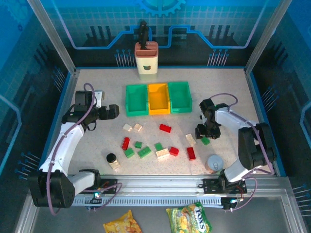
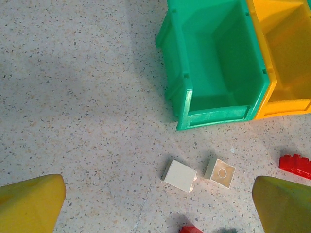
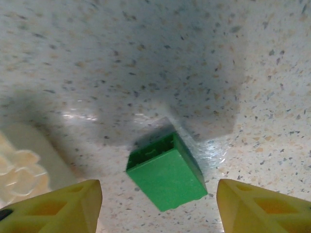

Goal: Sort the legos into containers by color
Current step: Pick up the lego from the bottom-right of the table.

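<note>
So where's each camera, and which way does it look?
Top external: above, behind the arms, facing down at the speckled table; left tool, right tool show.
Left wrist: faces down at a green plastic bin; its yellow fingertips show.
Right wrist: faces down at a green plastic brick; yellow fingertips show.
Shared: top also sees that bin.

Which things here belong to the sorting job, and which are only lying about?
Job: red legos, green legos, cream legos, green bins, orange bin.
Lying about: jar, cup, cream holder, snack bags.
</note>
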